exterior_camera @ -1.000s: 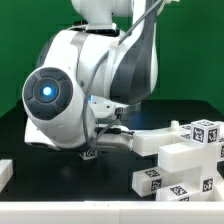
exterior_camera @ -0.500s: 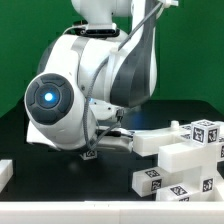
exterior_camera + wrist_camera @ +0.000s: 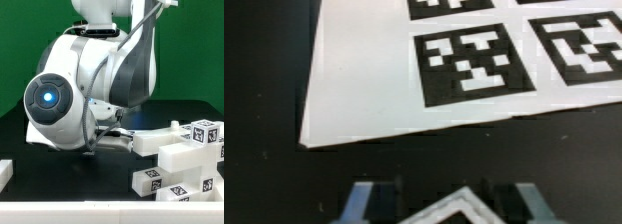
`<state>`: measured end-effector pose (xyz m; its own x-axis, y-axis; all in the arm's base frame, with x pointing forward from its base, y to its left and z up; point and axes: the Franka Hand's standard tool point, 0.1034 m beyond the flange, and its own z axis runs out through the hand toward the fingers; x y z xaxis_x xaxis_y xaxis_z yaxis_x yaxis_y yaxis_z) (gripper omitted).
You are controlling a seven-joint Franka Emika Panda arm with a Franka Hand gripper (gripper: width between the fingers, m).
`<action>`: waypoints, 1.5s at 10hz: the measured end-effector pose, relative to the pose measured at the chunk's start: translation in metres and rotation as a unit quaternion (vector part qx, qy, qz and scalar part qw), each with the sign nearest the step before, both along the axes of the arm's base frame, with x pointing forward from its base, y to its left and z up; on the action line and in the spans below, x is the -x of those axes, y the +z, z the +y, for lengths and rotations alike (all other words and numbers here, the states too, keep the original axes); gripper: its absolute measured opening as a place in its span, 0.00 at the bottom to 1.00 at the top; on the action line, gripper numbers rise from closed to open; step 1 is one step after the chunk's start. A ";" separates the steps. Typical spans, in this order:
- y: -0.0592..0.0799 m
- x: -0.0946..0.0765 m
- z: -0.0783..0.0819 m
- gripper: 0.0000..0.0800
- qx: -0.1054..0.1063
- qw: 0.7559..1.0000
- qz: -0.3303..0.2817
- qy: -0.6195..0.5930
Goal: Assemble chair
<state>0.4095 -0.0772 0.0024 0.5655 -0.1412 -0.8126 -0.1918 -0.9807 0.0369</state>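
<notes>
Fingers (image 3: 375, 203) of the claw (image 3: 445, 193) stand partly drawn in, one on each side of a pointed white piece (image 3: 450, 208) that shows between them in the wrist view. We cannot tell whether the pads already press on it or only flank it, so we leave the grip undecided. Beyond the fingertips we see the black table (image 3: 278, 170), and past that a corner of the marker board (image 3: 375, 85) with its printed tags, apart from the claw. In the exterior view the bulk of the arm (image 3: 95, 90) hides the claw from us. The loose chair parts (image 3: 165, 145) lie on the table toward four o'clock of the arm's big round joint, at the exterior view's right. We make out a white slab reaching in toward the arm, small cubes with black-and-white tags at its three o'clock end, and a tagged block at about five o'clock, nearer the camera. All are chunky, white and square-edged.
</notes>
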 end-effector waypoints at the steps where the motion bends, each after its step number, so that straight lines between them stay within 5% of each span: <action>1: 0.000 0.000 0.000 0.24 0.000 1.000 0.000 0.000; 13: 0.000 0.000 -0.001 0.25 -0.003 1.000 0.023 -0.003; 14: 0.000 0.000 -0.002 0.48 -0.003 1.000 0.023 -0.003; 15: 0.000 0.000 -0.002 0.48 -0.003 1.000 0.023 -0.004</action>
<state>0.4094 -0.0789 0.0022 0.5266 -0.1397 -0.8386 -0.1972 -0.9796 0.0394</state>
